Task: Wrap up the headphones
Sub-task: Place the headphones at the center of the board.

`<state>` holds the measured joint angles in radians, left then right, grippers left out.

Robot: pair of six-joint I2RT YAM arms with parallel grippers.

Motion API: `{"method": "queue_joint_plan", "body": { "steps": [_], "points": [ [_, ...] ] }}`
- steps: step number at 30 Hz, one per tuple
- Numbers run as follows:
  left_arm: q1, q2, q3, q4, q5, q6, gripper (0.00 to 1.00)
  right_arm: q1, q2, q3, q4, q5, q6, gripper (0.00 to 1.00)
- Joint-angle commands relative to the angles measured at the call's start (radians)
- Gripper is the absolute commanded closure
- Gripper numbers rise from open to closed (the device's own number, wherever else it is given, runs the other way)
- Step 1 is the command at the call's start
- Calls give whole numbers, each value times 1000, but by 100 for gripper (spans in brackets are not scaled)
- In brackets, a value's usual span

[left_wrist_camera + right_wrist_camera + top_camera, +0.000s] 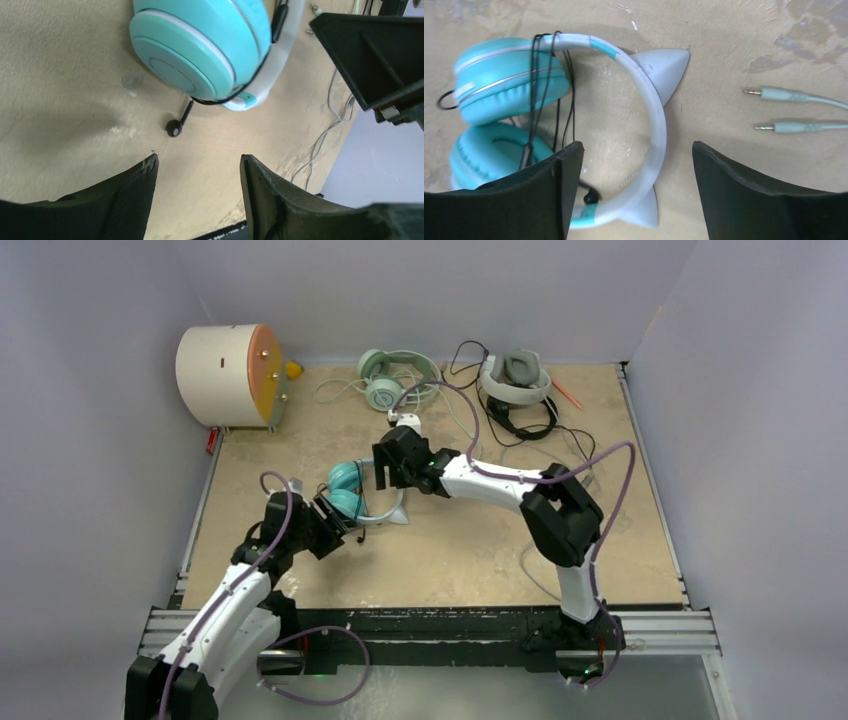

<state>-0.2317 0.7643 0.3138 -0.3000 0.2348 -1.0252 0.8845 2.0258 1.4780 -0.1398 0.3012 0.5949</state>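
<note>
The teal-cupped headphones [348, 492] lie in the middle of the table, their white band [655, 120] carrying two grey cat ears. Black cable [535, 85] is wound over the upper teal cup [509, 85]. My right gripper [636, 147] hovers open above the band, holding nothing. Just short of the lower cup [200, 45] and the small black mic tip [174, 129], my left gripper [197, 160] is open with only bare table between its fingers. The mint-green headphones [385, 375], white-and-grey headphones [515, 380] and black headphones [522, 420] lie at the back.
A cream drum with an orange face [230, 375] stands at the back left. Two mint jack plugs [784, 95] lie right of the teal set. Loose cables [590, 455] trail across the right side. Grey walls enclose the table.
</note>
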Motion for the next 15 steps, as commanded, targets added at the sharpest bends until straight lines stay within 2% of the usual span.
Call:
{"method": "queue_joint_plan", "body": {
  "steps": [1,3,5,7,8,10,15],
  "points": [
    [-16,-49,128,-208,-13,26,43,-7,-146,-54,29,-13,-97,17],
    [-19,-62,203,-271,-42,43,48,-12,-191,-90,29,-21,-113,17],
    [-26,-70,242,-267,-12,76,63,-16,-241,-153,43,-17,-126,18],
    [-41,-51,252,-199,74,95,93,-24,-297,-207,55,-2,-127,19],
    [-57,-16,252,-155,115,90,100,-28,-328,-234,58,10,-128,19],
    [-128,57,258,-65,134,69,100,-38,-385,-277,55,45,-133,19],
    [-384,309,372,85,-21,85,100,-58,-515,-347,-7,155,-167,19]
  ]
}}
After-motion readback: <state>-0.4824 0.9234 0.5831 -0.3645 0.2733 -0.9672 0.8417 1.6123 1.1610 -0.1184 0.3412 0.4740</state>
